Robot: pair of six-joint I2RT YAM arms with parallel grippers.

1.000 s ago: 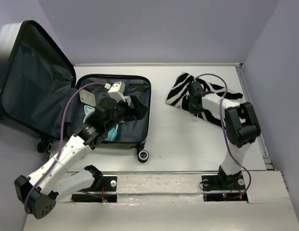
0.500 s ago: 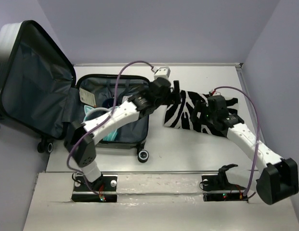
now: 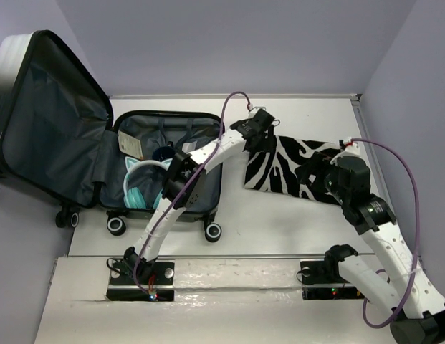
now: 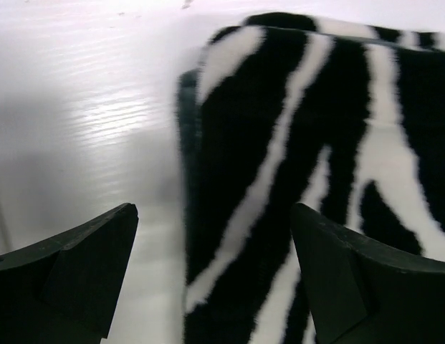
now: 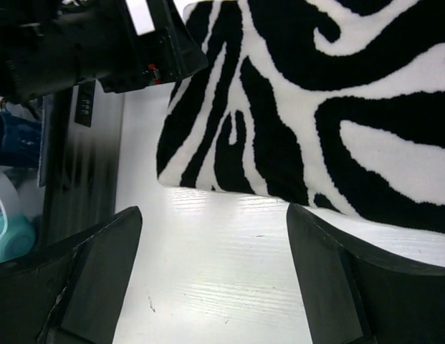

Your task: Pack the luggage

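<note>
The luggage (image 3: pixel 195 131) lies open at the left, its lid (image 3: pixel 57 122) propped up and grey lining showing. A zebra-striped pouch (image 3: pixel 286 168) lies flat on the white table to its right. My left gripper (image 3: pixel 265 137) reaches across to the pouch's far left corner. In the left wrist view it (image 4: pixel 215 240) is open, with the pouch's edge (image 4: pixel 279 165) between its fingers. My right gripper (image 3: pixel 315 175) hovers over the pouch's right part. It (image 5: pixel 215 247) is open and empty, high above the pouch (image 5: pixel 315 107).
Teal headphones (image 3: pixel 140 185), a white tag (image 3: pixel 129 145) and a dark blue item (image 3: pixel 163 152) lie in the luggage base. Its wheels (image 3: pixel 213 231) face the near edge. A purple wall closes off the table's right side (image 3: pixel 394 107). The left arm spans the luggage's right rim.
My left arm swung out of the luggage and over to the pouch's far left corner. My right gripper opened, let go of the pouch and drew back; the pouch now lies spread flat.
</note>
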